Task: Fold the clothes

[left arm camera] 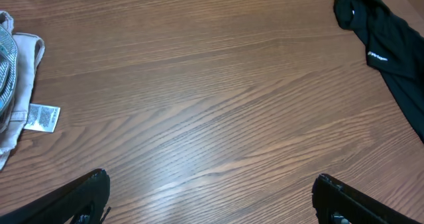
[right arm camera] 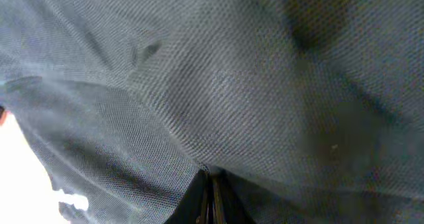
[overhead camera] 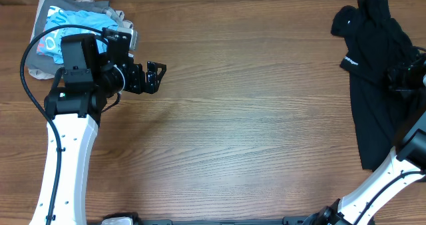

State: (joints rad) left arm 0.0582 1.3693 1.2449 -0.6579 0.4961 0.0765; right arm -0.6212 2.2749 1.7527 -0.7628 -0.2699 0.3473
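Note:
A black shirt (overhead camera: 376,65) with a small white logo lies crumpled along the table's right edge; it also shows at the top right of the left wrist view (left arm camera: 391,45). My right gripper (overhead camera: 399,75) is on it, and in the right wrist view its fingers (right arm camera: 211,184) are closed together, pinching the black mesh fabric (right arm camera: 218,85) that fills the frame. My left gripper (overhead camera: 154,75) hangs open and empty over bare wood at the left, its fingertips wide apart in the left wrist view (left arm camera: 212,191).
A pile of other clothes (overhead camera: 73,25), blue, grey and beige, sits at the table's back left corner behind the left arm. Its beige edge with a white tag (left arm camera: 41,116) shows in the left wrist view. Bare wooden table (overhead camera: 253,118) lies between the arms.

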